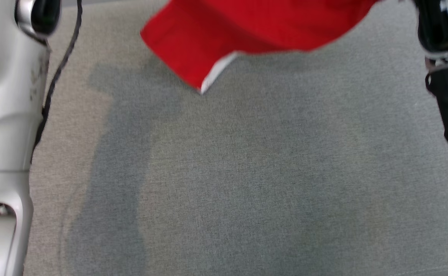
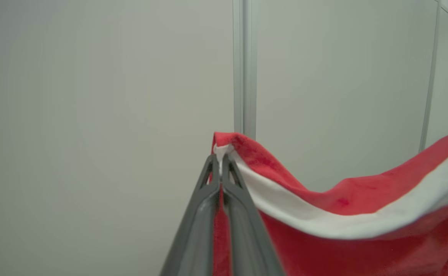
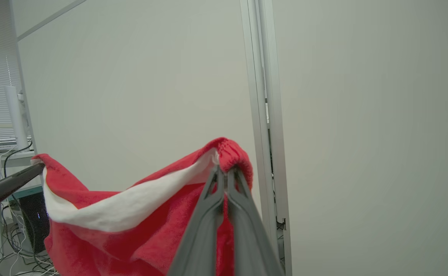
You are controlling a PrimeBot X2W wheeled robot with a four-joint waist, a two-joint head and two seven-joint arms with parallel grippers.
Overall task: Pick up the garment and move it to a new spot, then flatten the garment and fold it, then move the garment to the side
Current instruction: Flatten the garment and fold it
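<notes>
The garment is red with a white band along one edge. It hangs in the air over the far part of the grey table, a corner with white trim drooping down. In the left wrist view my left gripper is shut on one top corner of the garment, pinching the white band. In the right wrist view my right gripper is shut on the other top corner of the garment. The cloth sags between the two grips. The left gripper's dark fingers also show at the right wrist view's left edge.
My pale left forearm with a black cable runs down the head view's left side, and the pale right arm stands at the right edge. A pale wall with a vertical metal strip lies ahead. A desk with cables stands at the left.
</notes>
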